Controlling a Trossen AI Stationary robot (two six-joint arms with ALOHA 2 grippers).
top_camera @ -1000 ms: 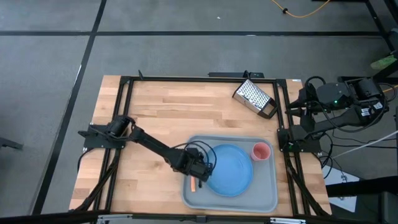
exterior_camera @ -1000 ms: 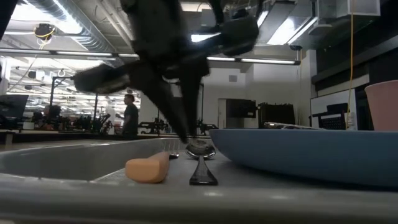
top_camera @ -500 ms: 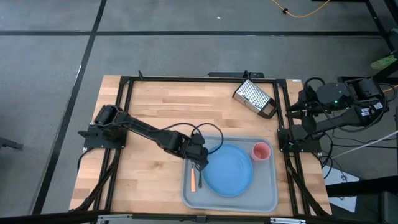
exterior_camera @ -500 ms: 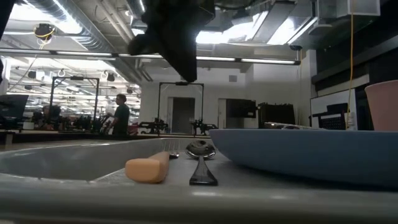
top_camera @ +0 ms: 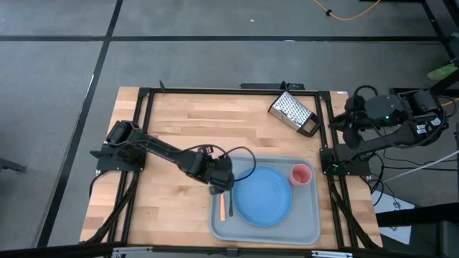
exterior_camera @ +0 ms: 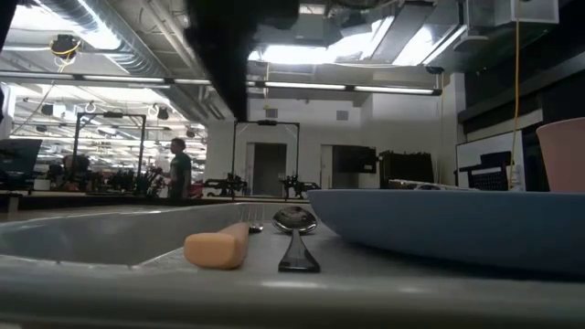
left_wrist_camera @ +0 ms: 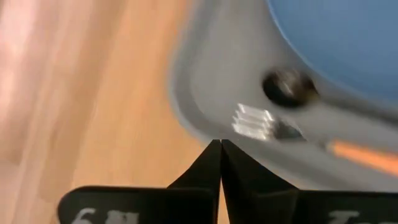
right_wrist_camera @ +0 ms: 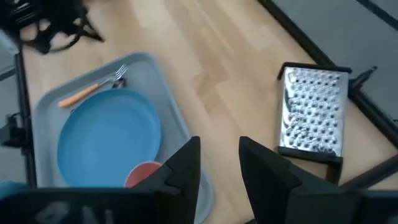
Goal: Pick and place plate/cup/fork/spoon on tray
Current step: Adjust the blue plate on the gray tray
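The grey-blue tray lies at the table's near right. In it lie the light-blue plate, the pink-red cup at its far right, the orange-handled fork along its left side, and the dark spoon beside the fork. The left wrist view shows the spoon's bowl and the fork's tines. My left gripper is shut and empty, raised over the tray's far left rim. My right gripper is open and empty, waiting over the table's right edge.
A metal box grater lies at the table's far right and also shows in the right wrist view. Black frame rails run along the table's left, right and far sides. Bare wood spreads left of and beyond the tray.
My left gripper has risen from just over the fork and spoon and drawn back toward the table's left and far edges, to the tray's far left rim. The fork and spoon lie still in the tray.
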